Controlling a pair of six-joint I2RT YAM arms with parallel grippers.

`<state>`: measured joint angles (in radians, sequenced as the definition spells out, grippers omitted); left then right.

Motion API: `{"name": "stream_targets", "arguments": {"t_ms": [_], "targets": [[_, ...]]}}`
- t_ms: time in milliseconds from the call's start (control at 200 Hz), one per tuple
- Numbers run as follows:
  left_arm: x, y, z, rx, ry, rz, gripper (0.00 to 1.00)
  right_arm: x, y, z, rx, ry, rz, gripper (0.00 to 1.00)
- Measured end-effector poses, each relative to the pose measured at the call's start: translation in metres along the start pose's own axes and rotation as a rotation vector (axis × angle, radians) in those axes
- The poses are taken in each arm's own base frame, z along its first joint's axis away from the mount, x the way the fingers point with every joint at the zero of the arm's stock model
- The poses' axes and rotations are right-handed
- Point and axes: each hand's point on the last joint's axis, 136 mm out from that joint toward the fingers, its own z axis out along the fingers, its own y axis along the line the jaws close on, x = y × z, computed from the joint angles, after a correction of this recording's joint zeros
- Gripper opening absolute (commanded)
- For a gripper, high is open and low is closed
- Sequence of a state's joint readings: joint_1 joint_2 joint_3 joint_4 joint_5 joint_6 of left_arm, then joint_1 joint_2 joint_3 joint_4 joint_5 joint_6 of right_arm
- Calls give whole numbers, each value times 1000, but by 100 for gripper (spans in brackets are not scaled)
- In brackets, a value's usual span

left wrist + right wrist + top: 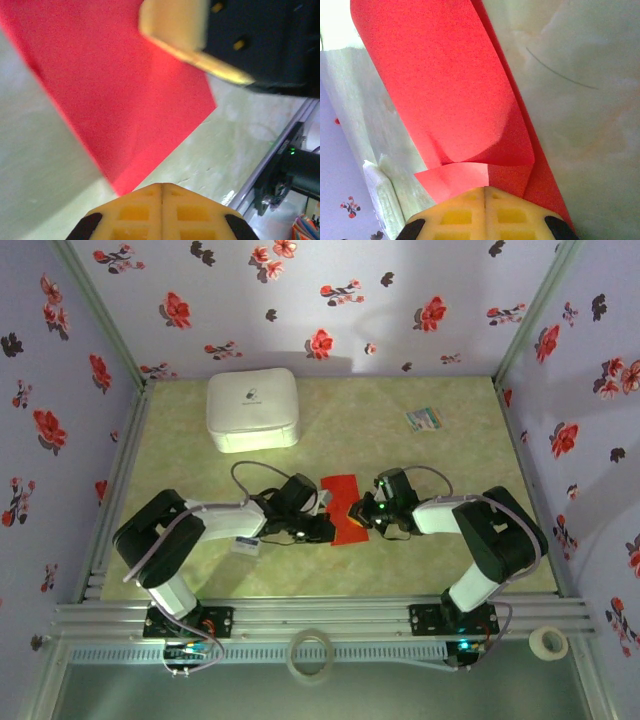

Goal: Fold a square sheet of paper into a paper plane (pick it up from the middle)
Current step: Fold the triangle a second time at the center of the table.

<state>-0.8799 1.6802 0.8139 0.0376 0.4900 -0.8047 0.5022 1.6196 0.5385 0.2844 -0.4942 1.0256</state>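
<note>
Closest up, the right tool (485, 202) has its yellow tips pressed together with no gap at the seam, and the red square sheet of paper (445, 85) runs straight up to them. One layer is curled over in a loose roll, not yet flattened, and a small corner flap pokes out just at the tips. Whether paper is actually nipped between them I cannot tell; the tool could simply be pressing down. Over to the left tool (161, 200): tips pressed together too, nothing between them, moving just beside the sheet's near corner over bare worktop (40, 165).

From above, the sheet (345, 508) lies mid-worktop, squarely between the two tools. It looks like a narrow strip, its long axis pointing away from the arm bases toward the back wall and leaning a touch. The left tool (318, 527) is at its left edge, the right tool (358, 510) at its right edge. My read: the right arm is the nearer one, sitting on the paper, so the crease is its job, swept along that long axis while the left steadies.

Back left, the white box (252, 410) is closed, contents hidden. A small multicoloured card (423, 420) lies back right, well apart.
</note>
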Motion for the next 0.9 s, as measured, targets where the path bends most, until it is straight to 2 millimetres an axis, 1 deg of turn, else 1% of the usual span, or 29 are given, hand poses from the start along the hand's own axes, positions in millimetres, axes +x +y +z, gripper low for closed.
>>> {"name": "stream_targets", "arguments": {"t_ms": [130,235,345,490,900], "targets": [[-20,-11,1,21,-33,14,2,0,0,0,0,0,0,2],[-28,-7,10,11,-37,8,2,0,0,0,0,0,0,2],[-28,5,23,-20,-21,-6,2,0,0,0,0,0,0,2],[-24,19,31,-57,-8,-22,2,0,0,0,1,-2,0,2],[-23,20,32,14,-63,-27,0,0,-1,-3,19,-5,3,4]]}}
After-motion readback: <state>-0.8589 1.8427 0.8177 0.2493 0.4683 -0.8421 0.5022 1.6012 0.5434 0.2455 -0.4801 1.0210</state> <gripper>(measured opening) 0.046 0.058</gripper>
